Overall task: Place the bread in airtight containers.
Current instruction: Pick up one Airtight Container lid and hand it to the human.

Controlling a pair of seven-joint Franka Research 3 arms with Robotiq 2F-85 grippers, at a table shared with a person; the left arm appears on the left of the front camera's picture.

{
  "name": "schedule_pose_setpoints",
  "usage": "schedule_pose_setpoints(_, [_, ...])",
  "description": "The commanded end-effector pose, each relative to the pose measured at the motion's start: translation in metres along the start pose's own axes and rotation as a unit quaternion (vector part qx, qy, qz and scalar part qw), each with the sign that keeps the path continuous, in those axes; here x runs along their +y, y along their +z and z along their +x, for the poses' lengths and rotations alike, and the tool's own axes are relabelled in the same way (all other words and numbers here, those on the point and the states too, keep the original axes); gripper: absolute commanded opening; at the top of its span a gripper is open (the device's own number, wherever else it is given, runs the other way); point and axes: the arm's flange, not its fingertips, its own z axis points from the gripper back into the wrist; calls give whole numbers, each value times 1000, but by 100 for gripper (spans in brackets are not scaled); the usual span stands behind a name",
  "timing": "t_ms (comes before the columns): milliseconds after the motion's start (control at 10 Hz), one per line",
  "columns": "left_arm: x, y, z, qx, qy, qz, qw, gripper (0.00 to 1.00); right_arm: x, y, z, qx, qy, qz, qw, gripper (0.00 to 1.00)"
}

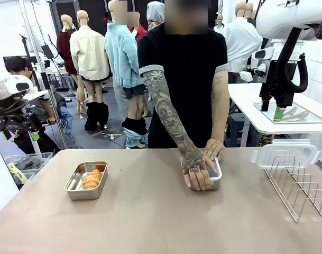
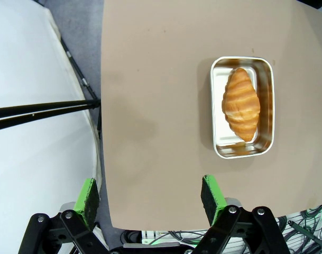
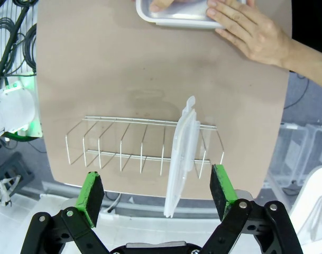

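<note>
A golden croissant-shaped bread (image 1: 92, 179) (image 2: 241, 103) lies in an open steel container (image 1: 74, 181) (image 2: 268, 106) on the table's left. The person presses both hands (image 1: 199, 168) (image 3: 250, 32) on a second, open container (image 1: 219, 172) (image 3: 171, 18) at the table's centre; its contents are hidden. My left gripper (image 1: 23, 132) (image 2: 150, 196) hangs open, high over the table's left edge, well apart from the open tin. My right gripper (image 1: 272, 109) (image 3: 156, 193) is open and empty, raised above the wire rack at the right.
A wire rack (image 1: 301, 188) (image 3: 145, 148) stands at the table's right end with a clear clip lid (image 1: 285, 153) (image 3: 182, 153) upright in it. A white side table with tongs (image 1: 293, 114) stands behind at the right. The person stands at the far side.
</note>
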Motion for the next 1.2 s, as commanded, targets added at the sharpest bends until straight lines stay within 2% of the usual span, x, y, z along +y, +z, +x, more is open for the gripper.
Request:
schedule_pose_setpoints(0, [1, 1, 0, -2, 8, 13, 1000, 100, 0, 1, 0, 0, -2, -1, 1000, 100])
schedule_pose_setpoints(1100, [1, 1, 0, -2, 8, 13, 1000, 100, 0, 0, 0, 0, 0, 0, 1000, 100])
